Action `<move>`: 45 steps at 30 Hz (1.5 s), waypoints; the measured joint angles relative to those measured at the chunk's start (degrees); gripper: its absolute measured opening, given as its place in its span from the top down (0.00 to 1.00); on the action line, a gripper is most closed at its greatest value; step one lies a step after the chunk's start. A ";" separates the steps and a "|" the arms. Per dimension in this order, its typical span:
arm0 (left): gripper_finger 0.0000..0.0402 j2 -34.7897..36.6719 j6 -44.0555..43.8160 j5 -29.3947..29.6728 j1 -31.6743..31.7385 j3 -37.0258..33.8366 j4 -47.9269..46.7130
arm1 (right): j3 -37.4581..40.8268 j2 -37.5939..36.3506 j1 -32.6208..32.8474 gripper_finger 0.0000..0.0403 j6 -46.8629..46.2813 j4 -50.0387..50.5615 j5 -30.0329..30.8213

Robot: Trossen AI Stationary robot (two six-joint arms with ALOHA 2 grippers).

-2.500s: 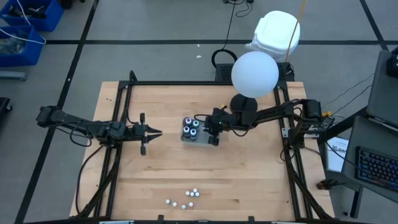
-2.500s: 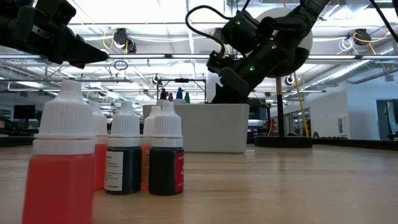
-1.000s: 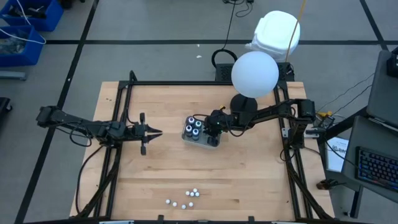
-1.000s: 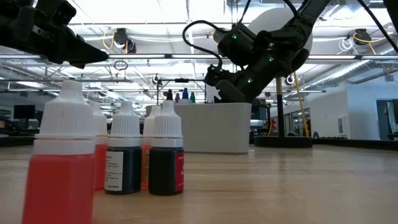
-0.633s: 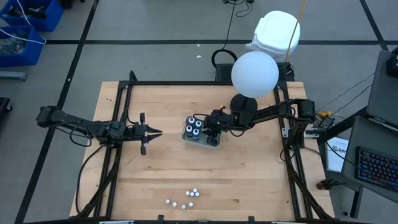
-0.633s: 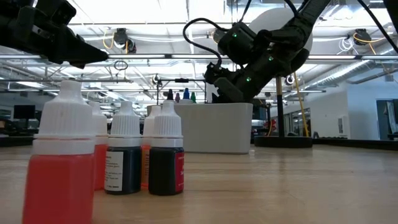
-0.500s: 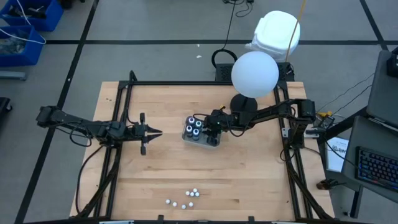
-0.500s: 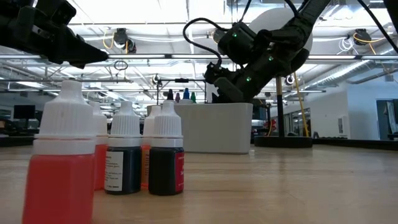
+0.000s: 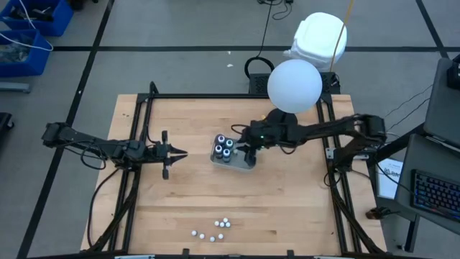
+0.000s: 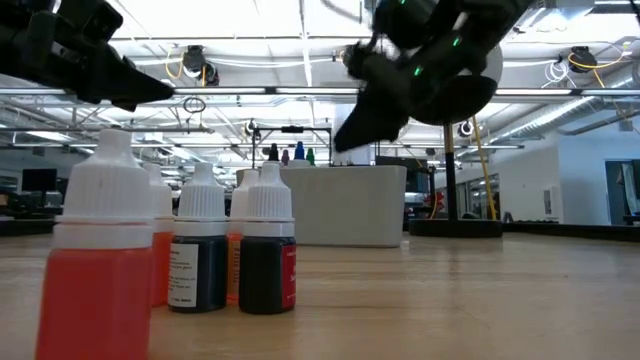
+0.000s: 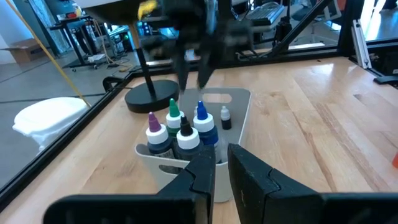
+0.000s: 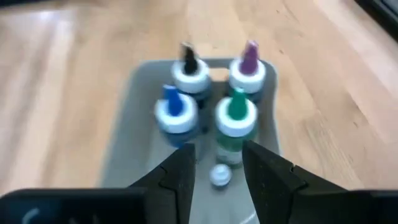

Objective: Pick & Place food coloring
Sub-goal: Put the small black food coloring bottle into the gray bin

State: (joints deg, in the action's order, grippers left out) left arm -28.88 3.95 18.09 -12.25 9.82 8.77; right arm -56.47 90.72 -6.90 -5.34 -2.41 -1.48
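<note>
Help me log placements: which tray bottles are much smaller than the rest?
The tiny white-capped bottles beside the four big colour-tipped bottles in the grey tray.

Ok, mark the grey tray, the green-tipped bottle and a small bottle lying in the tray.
grey tray (image 12: 132,134): right wrist view, bare floor of the tray.
green-tipped bottle (image 12: 236,107): right wrist view, its green tip.
small bottle (image 12: 219,177): right wrist view, its white cap.

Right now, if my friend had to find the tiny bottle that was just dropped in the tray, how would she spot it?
Find the grey tray in the middle of the wooden table. Four tall bottles with colored tips stand bunched together in it. The one you want is the small white-capped bottle next to them, under the right gripper: much shorter, with no colored tip.
</note>
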 joint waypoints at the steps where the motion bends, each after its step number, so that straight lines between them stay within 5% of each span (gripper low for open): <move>1: 0.87 0.00 -0.02 0.00 0.00 0.00 -0.18 | 0.00 -1.78 0.59 0.71 0.06 1.85 -0.02; 13: 0.87 0.01 -1.51 -0.02 0.00 0.00 -1.33 | 7.72 -27.08 14.28 0.98 4.48 7.03 5.15; 27: 0.87 0.02 -2.78 -0.02 0.00 0.00 -1.27 | 31.22 -56.09 18.65 1.00 -1.14 -2.12 10.29; 35: 0.87 0.00 -2.75 -0.02 0.00 0.00 -1.27 | 41.78 -63.06 18.65 1.00 -1.12 -12.86 3.32; 45: 0.87 0.00 -2.73 -0.01 0.00 0.00 -1.29 | 43.34 -65.56 18.65 1.00 -1.49 -13.69 4.76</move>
State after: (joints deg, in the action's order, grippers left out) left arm -28.87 1.21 18.07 -12.25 9.82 7.49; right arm -13.13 25.16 11.75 -6.83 -16.10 3.28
